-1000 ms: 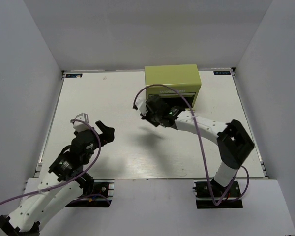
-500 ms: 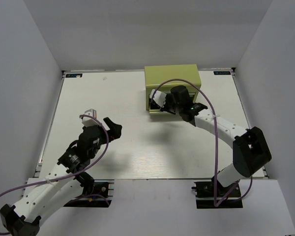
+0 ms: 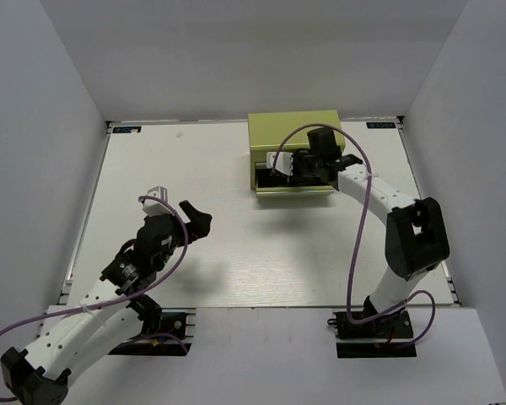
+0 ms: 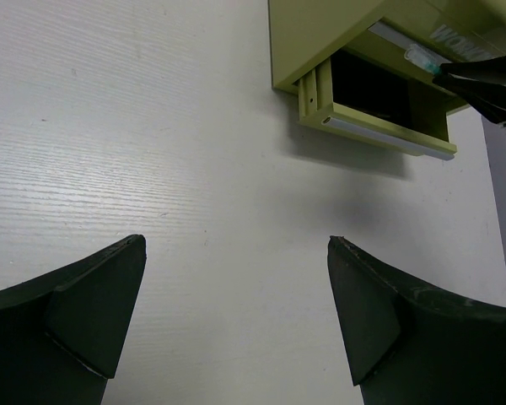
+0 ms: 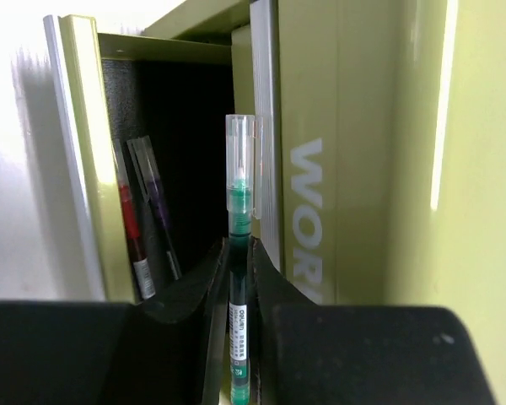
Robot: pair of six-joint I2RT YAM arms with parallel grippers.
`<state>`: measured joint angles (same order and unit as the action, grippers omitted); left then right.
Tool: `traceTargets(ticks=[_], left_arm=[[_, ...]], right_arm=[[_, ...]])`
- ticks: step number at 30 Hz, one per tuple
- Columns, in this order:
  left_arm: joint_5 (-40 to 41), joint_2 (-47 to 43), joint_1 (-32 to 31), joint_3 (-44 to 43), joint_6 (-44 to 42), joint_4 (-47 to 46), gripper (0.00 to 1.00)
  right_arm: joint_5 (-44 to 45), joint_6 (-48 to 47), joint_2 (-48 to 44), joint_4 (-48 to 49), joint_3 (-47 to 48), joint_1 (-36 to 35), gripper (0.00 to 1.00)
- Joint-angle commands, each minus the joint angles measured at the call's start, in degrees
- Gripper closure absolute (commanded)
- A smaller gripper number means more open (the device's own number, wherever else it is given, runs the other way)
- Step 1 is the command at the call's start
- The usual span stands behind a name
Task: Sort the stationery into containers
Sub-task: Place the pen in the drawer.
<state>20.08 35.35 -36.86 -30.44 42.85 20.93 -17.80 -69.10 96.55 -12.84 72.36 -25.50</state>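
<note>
So, right gripper (image 5: 239, 257) is clenched on the slim green clear-capped pen (image 5: 239, 190). Centre it over the olive-green open drawer (image 5: 83, 169) before releasing.

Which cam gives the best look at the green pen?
Right wrist: the green pen fills the centre, clamped in the right tool, cap beside the open drawer. Left wrist catches only its tip; top external hides it.

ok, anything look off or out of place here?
Nothing stands out. The green box sits square on the table, one drawer open with two pens lying inside. The right jaws are shut on a green pen at the drawer's mouth; the left jaws hang open above the table.
</note>
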Motion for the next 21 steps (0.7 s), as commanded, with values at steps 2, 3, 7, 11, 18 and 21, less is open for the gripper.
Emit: traceTargets(ticks=[2,3,7,11,18,21], left_arm=[[-1.26,-1.77,0.21,0.99,1.79,0.51,0.01],[-1.27,-1.78,0.21,0.99,1.80,0.52,0.01],[-0.74,-3.53,0.21,0.99,2.33,2.27,0.01],[-0.74,-4.06,0.21,1.52,2.85,2.28,0.01],[-1.35,-2.75,0.21,2.05,3.38,0.26,0.01],[-1.97,-1.61,0.21,2.05,2.85,-0.45,0.01]], right_arm=[[-5.05,-7.10,4.50,-6.32,5.33,0.98,0.88],[-5.14,-6.75,5.22,-7.45,6.12,1.24,0.83],[-6.37,-6.13,6.89,-10.98,10.17,1.85,0.67],[-6.63,-6.22,4.88,-9.40,7.63,1.77,0.56],[-11.63,-5.51,2.24,-12.55,6.83,1.85,0.98],[-15.50,-10.52,3.37,-23.16,9.03,1.77,1.00]])
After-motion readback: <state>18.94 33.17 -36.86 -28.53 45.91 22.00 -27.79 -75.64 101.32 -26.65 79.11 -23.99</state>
